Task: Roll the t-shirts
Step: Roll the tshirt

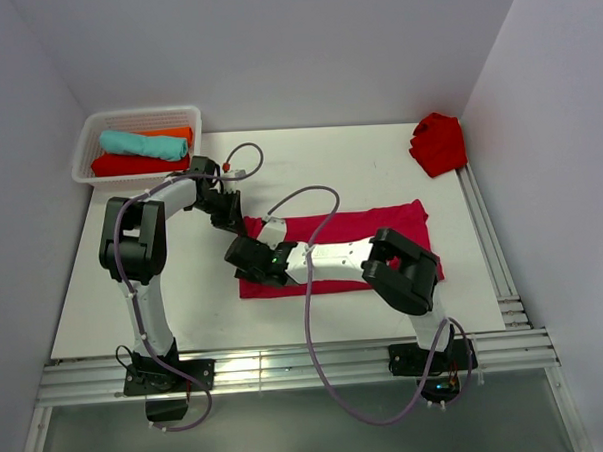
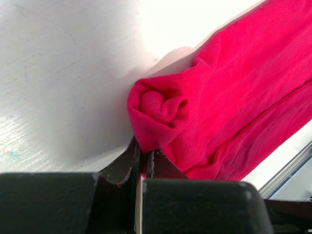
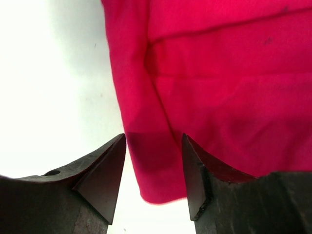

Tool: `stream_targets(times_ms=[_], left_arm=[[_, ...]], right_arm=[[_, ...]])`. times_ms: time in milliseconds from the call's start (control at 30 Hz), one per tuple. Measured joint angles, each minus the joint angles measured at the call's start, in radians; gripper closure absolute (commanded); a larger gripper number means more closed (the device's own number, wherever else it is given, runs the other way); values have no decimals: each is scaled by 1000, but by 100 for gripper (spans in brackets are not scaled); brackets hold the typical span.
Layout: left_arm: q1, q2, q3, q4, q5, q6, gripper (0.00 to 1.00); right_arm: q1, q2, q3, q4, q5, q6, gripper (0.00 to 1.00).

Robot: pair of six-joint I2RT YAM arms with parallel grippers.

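Left wrist view: my left gripper [image 2: 144, 163] is pressed together, pinching the bunched, half-curled corner of the raspberry-crimson soft cloth t-shirt [image 2: 234, 97], which lies as a folded strip on the white table [image 2: 58, 73]. My right gripper [image 3: 153, 170] stands spread, straddling the strip's other end corner with nothing clamped. I judge the danger is a lopsided roll: if only my left side turns, the cloth cones. A thin pinch could also slip free, or my right could catch just one layer.
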Motion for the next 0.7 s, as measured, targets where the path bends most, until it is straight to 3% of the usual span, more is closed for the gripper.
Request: stream_targets(times_ms=[700], left_arm=[[-6, 0, 4, -5, -12, 0, 100]], right_arm=[[55, 61, 135, -153, 10, -8, 42]])
